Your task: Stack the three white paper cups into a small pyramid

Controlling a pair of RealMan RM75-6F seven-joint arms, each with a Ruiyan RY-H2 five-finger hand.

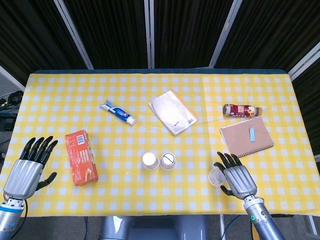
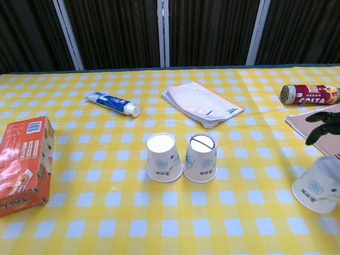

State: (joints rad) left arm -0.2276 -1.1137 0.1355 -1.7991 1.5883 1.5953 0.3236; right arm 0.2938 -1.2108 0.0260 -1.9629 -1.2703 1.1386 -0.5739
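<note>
Two white paper cups stand upside down side by side near the front middle of the bench (image 1: 60, 85), so close they seem to touch: the left cup (image 1: 150, 161) and the middle cup (image 1: 168, 161), which has a dark line across its upturned base. The third cup (image 1: 216, 177) sits well apart to the right, also inverted, close to the front edge. The right hand (image 1: 235, 177) is right over and against that cup, fingers spread and reaching past it; in the chest view only dark fingertips (image 2: 317, 126) show above the cup, and I cannot tell whether the hand has any grip on it. The left hand (image 1: 29, 170) is off at the left front corner, fingers apart and holding nothing, just beside an orange box (image 1: 81, 157) lying on the yellow-and-white checked cloth. Further back lie a tube of toothpaste (image 1: 117, 113), a pad of white paper (image 1: 172, 111) set at an angle, and a red-labelled bottle (image 1: 242, 110) on its side. A brown notebook (image 1: 246, 136) with a small blue strip on its cover lies between the bottle and the right hand. Dark curtains hang behind the bench.
</note>
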